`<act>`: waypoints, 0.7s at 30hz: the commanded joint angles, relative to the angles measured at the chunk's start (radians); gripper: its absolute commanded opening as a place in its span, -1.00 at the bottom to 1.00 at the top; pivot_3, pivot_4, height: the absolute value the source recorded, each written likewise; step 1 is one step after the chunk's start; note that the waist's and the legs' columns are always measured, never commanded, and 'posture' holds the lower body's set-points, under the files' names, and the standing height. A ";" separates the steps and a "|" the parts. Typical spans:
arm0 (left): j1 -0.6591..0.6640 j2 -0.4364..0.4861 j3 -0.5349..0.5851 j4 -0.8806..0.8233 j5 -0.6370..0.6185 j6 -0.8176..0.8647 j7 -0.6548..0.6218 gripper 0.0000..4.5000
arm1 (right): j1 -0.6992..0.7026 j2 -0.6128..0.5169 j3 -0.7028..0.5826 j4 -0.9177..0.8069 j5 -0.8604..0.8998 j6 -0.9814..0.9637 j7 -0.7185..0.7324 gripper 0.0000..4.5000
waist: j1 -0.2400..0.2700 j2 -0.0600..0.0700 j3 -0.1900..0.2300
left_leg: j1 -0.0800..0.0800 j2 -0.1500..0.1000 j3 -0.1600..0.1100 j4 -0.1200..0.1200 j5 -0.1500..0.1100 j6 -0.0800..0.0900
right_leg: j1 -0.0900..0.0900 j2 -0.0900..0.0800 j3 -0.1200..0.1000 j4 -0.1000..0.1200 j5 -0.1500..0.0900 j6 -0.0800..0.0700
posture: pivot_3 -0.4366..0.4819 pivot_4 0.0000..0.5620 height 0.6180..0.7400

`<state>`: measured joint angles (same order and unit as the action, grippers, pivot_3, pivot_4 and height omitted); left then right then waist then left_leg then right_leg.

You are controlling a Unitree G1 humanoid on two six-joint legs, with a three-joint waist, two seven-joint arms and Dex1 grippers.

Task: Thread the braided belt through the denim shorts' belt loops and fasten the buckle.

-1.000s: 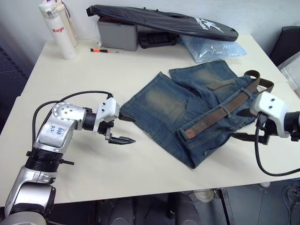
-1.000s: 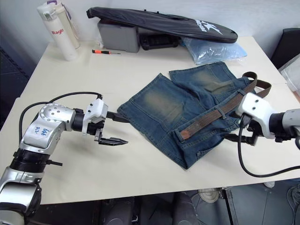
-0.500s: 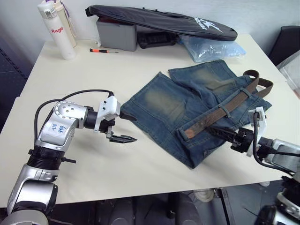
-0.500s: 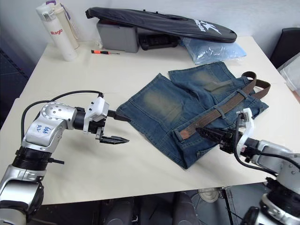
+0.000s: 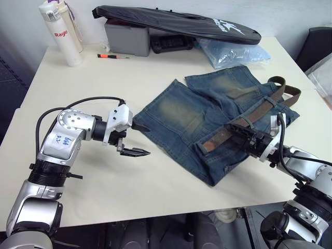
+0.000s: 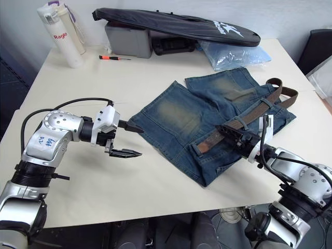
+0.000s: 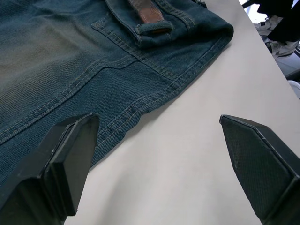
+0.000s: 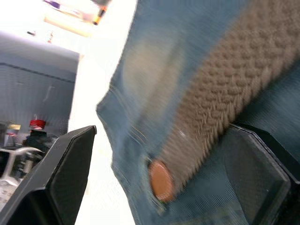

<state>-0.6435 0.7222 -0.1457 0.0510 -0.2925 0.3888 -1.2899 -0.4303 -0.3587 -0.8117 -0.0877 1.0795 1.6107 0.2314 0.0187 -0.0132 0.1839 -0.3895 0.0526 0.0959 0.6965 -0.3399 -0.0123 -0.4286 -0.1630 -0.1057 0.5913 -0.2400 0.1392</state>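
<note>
The denim shorts (image 5: 207,116) lie flat on the right half of the table (image 5: 104,78), waistband toward the near right edge. The braided belt (image 5: 249,118) runs along that waistband, already under at least one of the belt loops (image 5: 248,123), its tan tip (image 7: 145,10) poking out at the near-left end and the far end curling off by the right edge. The buckle can't be made out from here.

Right gripper (image 6: 234,136) is right over the belt mid-waistband, fingers spread wide either side of the weave, nothing pinched. Left gripper (image 5: 134,139) hovers open just beside the shorts' left hem, holding nothing.

Handling-wise: the belt looks limp but grippy, that weave should not slide between the pads. The smooth, stiffer tip seems the best place to pinch for feeding. The denim is soft and will likely bunch, so it wants pinning down
</note>
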 commanded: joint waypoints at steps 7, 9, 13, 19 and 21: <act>-0.004 0.023 0.017 -0.024 0.004 -0.010 0.008 1.00 | -0.106 0.076 -0.067 0.103 0.048 -0.037 -0.101 0.72 | -0.013 0.001 0.000 | 0.000 0.000 0.000 -0.001 0.000 0.000 | 0.000 0.000 0.000 0.000 0.000 0.000 | -0.05 -0.47 1.00; -0.005 0.024 0.016 -0.023 0.006 -0.012 0.009 1.00 | -0.093 0.096 -0.062 0.097 0.060 -0.041 -0.109 0.38 | -0.020 0.001 0.000 | 0.000 0.000 0.000 -0.001 0.000 0.000 | 0.000 0.000 0.000 0.000 0.000 0.000 | -0.05 -0.47 1.00; -0.004 0.024 0.015 -0.023 0.009 -0.014 0.009 1.00 | -0.068 0.124 -0.050 0.076 0.073 -0.054 -0.124 -0.47 | -0.022 0.001 0.000 | 0.000 0.000 0.000 -0.002 0.000 0.000 | -0.001 0.000 0.000 0.000 0.000 0.000 | -0.05 -0.47 1.00; -0.001 0.024 0.014 -0.027 0.012 -0.013 0.007 1.00 | -0.016 0.200 -0.013 0.021 0.116 -0.108 -0.160 -0.98 | -0.023 0.001 0.000 | 0.000 0.000 0.000 -0.003 0.000 0.000 | -0.001 0.000 0.000 -0.001 0.000 0.000 | -0.05 -0.47 1.00; -0.003 0.022 0.012 -0.024 0.015 -0.014 0.007 1.00 | 0.002 0.229 0.012 0.001 0.128 -0.135 -0.177 -0.98 | -0.023 0.001 0.000 | 0.000 0.000 0.000 -0.003 0.000 0.000 | -0.001 0.000 0.000 -0.001 0.000 0.000 | -0.05 -0.47 1.00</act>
<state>-0.6422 0.7298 -0.1453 0.0507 -0.2758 0.3856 -1.2808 -0.4401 -0.1470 -0.8239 -0.0466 1.1678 1.4951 0.0633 -0.0044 -0.0124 0.1841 -0.3891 0.0528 0.0964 0.6937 -0.3397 -0.0126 -0.4294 -0.1630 -0.1059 0.5907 -0.2400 0.1393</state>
